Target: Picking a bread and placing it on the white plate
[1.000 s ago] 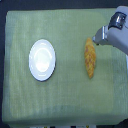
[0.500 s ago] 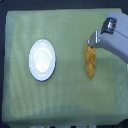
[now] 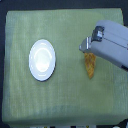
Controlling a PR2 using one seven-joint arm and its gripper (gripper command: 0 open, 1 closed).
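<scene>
Reaching over the elongated golden-brown bread (image 3: 90, 66) on the green-clothed counter (image 3: 65, 102), the grey gripper (image 3: 85, 45) hides its fingers' spread; next, grasping, then carrying to the round white plate (image 3: 42, 60).

Boxy pale-grey arm shell, flat panels, darker metallic tool (image 3: 86, 46) with black detailing

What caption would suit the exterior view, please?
PR2 gripper over the bread, white plate empty on the green cloth.

End effector (image 3: 88, 46) hides bread (image 3: 90, 67) top; grip perhaps unclear.
</scene>
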